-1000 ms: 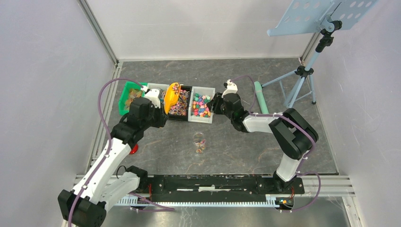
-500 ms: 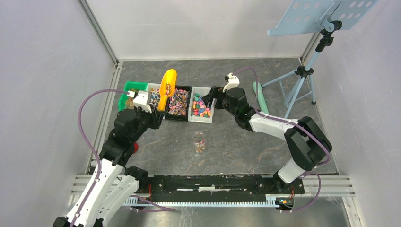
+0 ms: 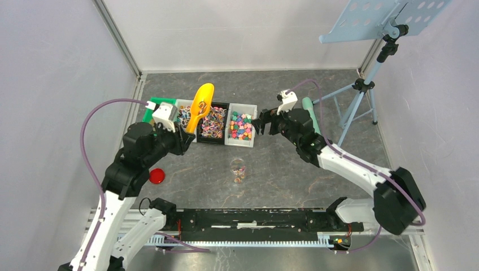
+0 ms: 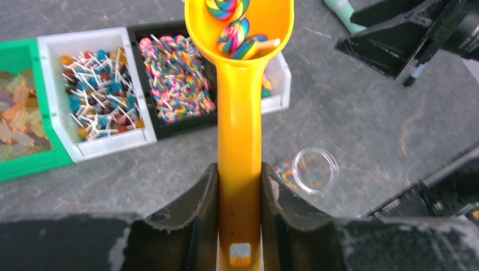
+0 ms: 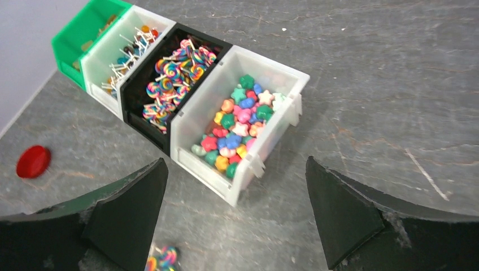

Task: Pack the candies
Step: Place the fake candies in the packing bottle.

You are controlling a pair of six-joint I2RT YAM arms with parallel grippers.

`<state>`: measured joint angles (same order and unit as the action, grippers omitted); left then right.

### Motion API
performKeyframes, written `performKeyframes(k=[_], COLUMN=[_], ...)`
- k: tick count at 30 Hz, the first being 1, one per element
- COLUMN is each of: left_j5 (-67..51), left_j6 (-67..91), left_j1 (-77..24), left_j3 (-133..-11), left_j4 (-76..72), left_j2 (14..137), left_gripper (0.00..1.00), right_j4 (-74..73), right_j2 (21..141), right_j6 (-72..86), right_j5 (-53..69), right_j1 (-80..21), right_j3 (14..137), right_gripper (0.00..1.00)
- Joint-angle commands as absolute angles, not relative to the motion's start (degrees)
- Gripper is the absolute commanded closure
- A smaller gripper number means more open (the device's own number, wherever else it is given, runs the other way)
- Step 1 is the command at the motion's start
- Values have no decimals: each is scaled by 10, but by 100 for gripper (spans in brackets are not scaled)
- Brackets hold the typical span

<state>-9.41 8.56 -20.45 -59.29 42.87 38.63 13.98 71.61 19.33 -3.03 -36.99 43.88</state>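
Bright, even light falls from overhead, and shadows on the grey table are soft and faint. The top view is sharp, its walls leaning outward at the edges. In the wrist views the left hand at 6 o'clock and the right hand at 7 and 4 o'clock look dark and soft-focused. The scoop carries a mild sheen.

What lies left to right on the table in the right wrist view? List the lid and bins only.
lid → green bin → white bin → black bin → clear bin
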Motion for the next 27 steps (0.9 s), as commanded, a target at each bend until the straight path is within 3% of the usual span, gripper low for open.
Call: performKeyframes(k=[1, 13, 27], left_j5=[-144, -159, -163], left_j6=[112, 135, 117], left_j1=[-207, -208, -228], left_j3=[-645, -720, -739], left_j4=[551, 720, 772], left_j2=[392, 387, 428], left_gripper=[98, 98, 98], right_j4=[87, 53, 46], right_j2=[636, 520, 482], right_j6=[117, 88, 84], right_j5=[-43, -20, -20], right_j1=[-368, -368, -368], right_j3=[410, 355, 308], right_gripper=[2, 2, 2])
